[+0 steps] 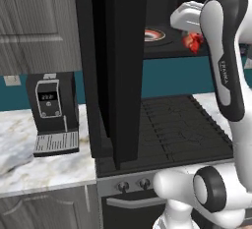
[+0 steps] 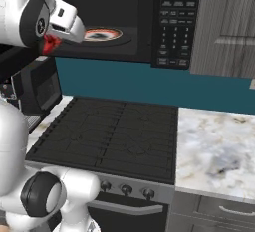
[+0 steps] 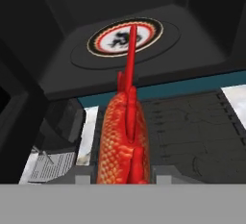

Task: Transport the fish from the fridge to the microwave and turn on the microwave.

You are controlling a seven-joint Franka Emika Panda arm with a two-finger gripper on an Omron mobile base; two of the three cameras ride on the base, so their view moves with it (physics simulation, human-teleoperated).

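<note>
1. Just outside the open microwave (image 2: 149, 17), the fish (image 3: 122, 141) is hanging in the gripper (image 1: 194, 41), clamped between its fingers.
2. Inside, a round plate (image 3: 126, 36) is sitting on the microwave floor.
3. Below, a black stovetop (image 2: 109, 134) is lying beside the marble counter (image 2: 219, 151).

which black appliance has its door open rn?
The microwave above the stove: door swung out, plate visible inside. The coffee machine on the counter has no open door.
</note>
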